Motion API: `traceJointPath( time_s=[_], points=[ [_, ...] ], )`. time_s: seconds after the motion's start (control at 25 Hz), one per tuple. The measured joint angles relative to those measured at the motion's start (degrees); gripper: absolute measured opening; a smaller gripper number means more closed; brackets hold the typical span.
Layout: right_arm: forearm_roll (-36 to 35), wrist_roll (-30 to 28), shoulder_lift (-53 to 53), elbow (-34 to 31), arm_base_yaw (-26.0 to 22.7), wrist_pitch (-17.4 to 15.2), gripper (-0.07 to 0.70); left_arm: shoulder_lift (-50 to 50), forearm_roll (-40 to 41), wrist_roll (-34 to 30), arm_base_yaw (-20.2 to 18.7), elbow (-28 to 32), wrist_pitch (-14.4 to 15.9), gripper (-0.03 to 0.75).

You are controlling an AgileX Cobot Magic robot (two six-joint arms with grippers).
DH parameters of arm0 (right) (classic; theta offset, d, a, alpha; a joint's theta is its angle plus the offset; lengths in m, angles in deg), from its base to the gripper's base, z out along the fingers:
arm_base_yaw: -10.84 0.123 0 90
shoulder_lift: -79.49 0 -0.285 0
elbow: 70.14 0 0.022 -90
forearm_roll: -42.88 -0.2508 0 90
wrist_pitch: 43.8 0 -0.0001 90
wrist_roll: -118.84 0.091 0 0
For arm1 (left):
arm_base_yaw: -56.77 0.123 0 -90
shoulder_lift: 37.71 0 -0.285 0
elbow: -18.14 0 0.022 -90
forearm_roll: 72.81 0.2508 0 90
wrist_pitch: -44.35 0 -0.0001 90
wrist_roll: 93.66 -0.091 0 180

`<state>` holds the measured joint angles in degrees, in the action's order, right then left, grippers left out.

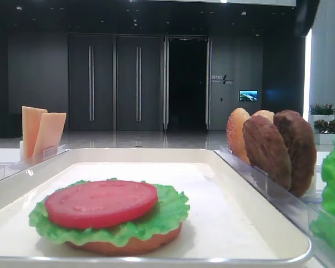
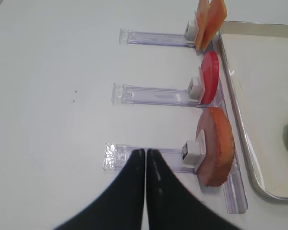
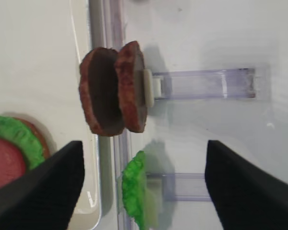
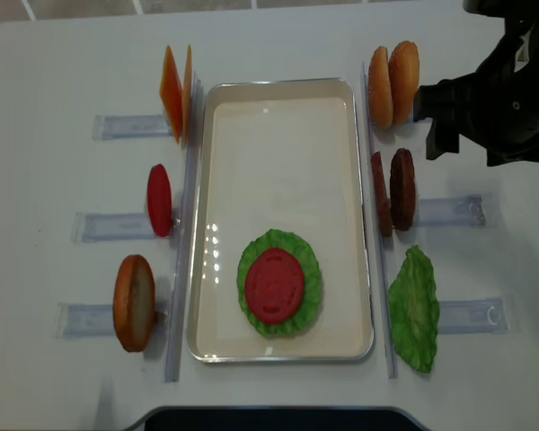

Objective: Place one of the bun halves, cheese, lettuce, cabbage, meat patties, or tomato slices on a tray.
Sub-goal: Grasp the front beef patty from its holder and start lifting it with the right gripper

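While the right claw hangs with its dark fingers spread wide and nothing between them, the two meat patties stand on edge side by side in a clear plastic rack on the white desk, just outside the right rim of the cream tray. On that tray, toward its near end, a tomato slice lies flat on a ruffled lettuce leaf, which in turn covers an orange-tan bun half seen at the bottom of the stack in the low front view. A second lettuce leaf leans in the rack nearer than the patties, and two more bun halves stand in the rack beyond them. Left of the tray, cheese slices stand at the far rack, another tomato slice in the middle one, and a bun half in the nearest. The left claw is shut tight with nothing in it, above the desk beside that nearest rack.
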<state>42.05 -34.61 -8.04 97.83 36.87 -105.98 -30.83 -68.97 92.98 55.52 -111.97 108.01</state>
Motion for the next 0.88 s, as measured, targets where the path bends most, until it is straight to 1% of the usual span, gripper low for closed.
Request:
traceJointPath(
  time_s=[0.24,0.52,0.72,0.88],
  points=[
    [0.8,3.8,-3.0,2.5,6.8,0.2,0.528,0.0,0.0,0.0,0.0,0.0,0.0,0.000],
    [1.1,5.6,-6.8,5.0,12.4,1.0,0.528,0.0,0.0,0.0,0.0,0.0,0.0,0.000],
    [1.2,5.6,-9.2,5.7,15.1,1.7,0.528,0.0,0.0,0.0,0.0,0.0,0.0,0.000],
    [2.3,5.8,-10.9,5.7,15.5,2.4,0.528,0.0,0.0,0.0,0.0,0.0,0.0,0.000]
  ],
)
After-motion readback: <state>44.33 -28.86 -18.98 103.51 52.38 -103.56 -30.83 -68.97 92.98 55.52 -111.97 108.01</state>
